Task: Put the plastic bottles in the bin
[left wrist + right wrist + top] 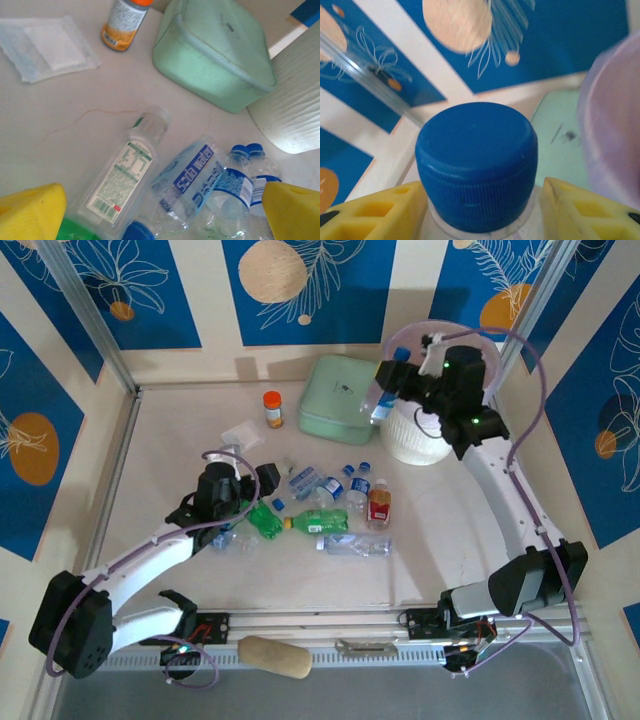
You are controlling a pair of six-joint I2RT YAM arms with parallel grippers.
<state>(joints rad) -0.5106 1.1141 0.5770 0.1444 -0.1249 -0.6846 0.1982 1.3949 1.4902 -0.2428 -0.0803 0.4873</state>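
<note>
At the far right of the table, the right gripper (392,380) is clamped on a clear bottle (381,403) just under its blue cap (476,165) — in the wrist view the yellow fingers (375,212) sit snug on both sides of the neck. That bottle is lifted off the table, right by the left rim of the bin (425,445), with the pink liner (615,125) just beside it and the green box (335,400) behind and below it. So it's at the bin, not in it. The left gripper (240,502) is spread wide with nothing in it, hanging low over the near-left end of the pile of bottles (330,515) in the middle of the table. From its own camera you get a tall clear one with a white and green label (122,177), a crumpled one with blue lettering (187,182) and two blue-capped ones (237,187) lying between its fingers (30,212) — none of them gripped. An orange-capped jar (273,408) and a flat plastic bag (243,435) sit left of the box.
</note>
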